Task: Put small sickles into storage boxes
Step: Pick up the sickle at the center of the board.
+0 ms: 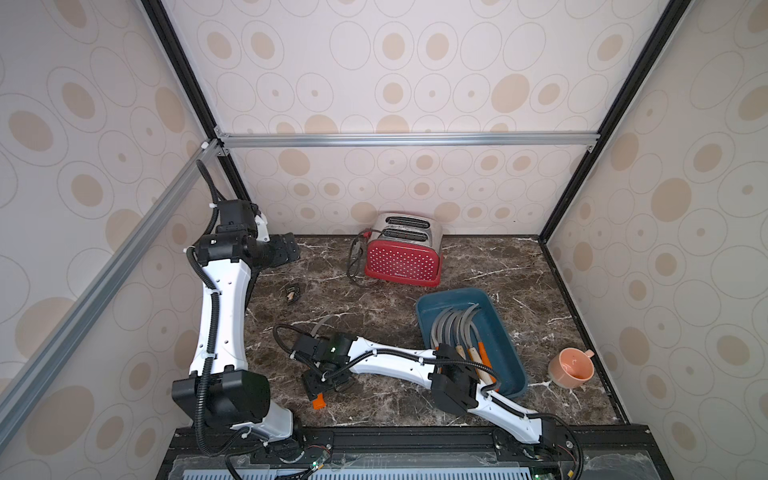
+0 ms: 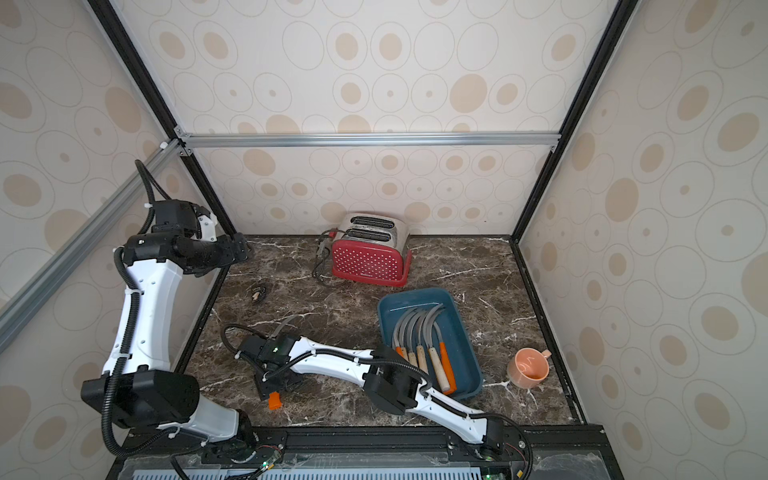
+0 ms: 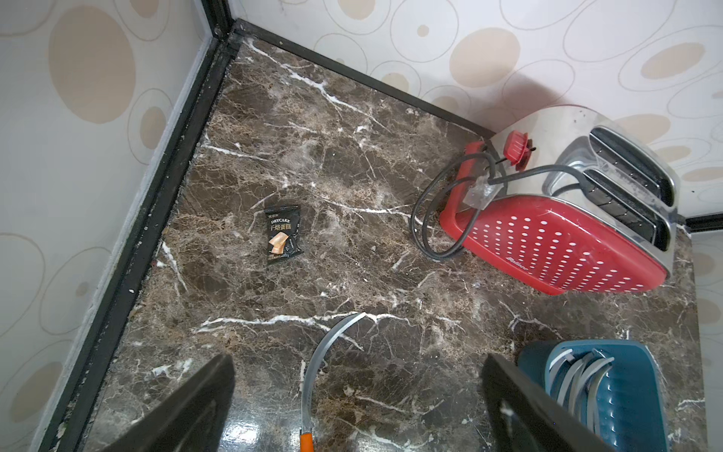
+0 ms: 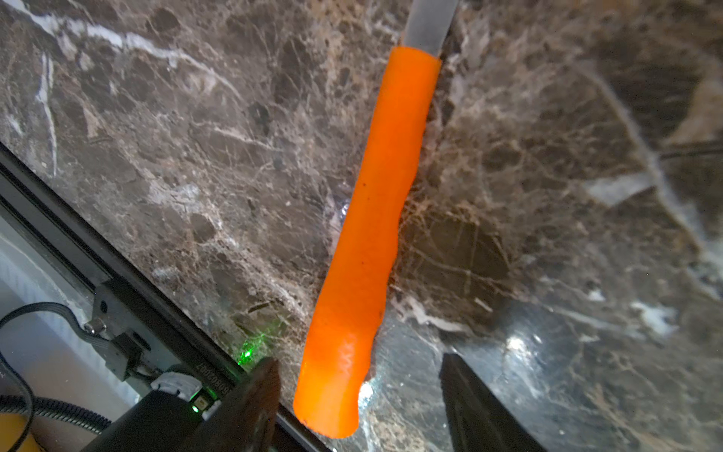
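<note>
Sickles (image 2: 415, 332): 5 counted in tray (image 2: 454, 328); R arm (image 2: 332, 361) hides some handle ends. 1 orange-handled sickle (image 4: 371, 235) on bench (image 1: 498, 266), apart from tray. R claw (image 4: 358, 362) spread, straddling its handle, no pinch. L claw (image 3: 358, 358) spread, empty. Also 1 toaster (image 1: 403, 262), 1 cup (image 1: 571, 368), 1 snack packet (image 3: 283, 235).

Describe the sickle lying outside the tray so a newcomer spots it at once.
From the blue tray on the marble table, look across to the table's front left, beneath the right arm's wrist. The sickle there shows an orange handle end and a curved grey blade tip. Unlike the tray's sickles, it lies alone on bare marble.
</note>
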Motion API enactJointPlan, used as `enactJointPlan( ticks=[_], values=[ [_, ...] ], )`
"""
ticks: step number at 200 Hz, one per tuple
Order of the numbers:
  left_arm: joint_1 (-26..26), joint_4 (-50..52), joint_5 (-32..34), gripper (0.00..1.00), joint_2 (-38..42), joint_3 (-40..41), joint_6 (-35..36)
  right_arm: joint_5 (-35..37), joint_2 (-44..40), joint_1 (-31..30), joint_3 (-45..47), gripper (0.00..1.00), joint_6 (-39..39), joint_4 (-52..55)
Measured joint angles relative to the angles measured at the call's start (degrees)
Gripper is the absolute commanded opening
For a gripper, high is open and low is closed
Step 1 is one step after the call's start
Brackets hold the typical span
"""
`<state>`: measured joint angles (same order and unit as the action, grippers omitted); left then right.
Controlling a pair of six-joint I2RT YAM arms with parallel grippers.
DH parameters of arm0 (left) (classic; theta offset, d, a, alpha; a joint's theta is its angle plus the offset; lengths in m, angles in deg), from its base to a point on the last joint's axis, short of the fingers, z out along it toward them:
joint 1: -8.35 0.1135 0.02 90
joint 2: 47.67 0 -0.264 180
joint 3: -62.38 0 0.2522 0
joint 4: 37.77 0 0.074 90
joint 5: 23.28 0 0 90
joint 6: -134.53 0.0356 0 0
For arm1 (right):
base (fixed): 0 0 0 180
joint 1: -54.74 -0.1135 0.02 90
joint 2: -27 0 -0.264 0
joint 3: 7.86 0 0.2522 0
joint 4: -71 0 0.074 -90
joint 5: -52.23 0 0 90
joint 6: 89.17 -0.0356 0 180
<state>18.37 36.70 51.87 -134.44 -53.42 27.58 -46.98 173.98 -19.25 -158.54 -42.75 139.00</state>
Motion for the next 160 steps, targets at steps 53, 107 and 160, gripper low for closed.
enactJointPlan(
  ticks=[53,107,160],
  values=[
    [0.00,-0.35,-1.55,0.99,-0.04,0.28,-0.79,0.04,2.38,-0.35,-2.89,0.64,0.22,2.60],
    [0.00,-0.50,-2.49,0.99,-0.04,0.66,-1.31,0.66,3.67,-0.57,-5.20,0.61,0.59,5.75],
    [0.00,-0.70,-3.37,0.99,-0.07,0.90,-1.70,2.51,3.91,-0.68,-6.32,0.58,1.29,9.14]
  ],
)
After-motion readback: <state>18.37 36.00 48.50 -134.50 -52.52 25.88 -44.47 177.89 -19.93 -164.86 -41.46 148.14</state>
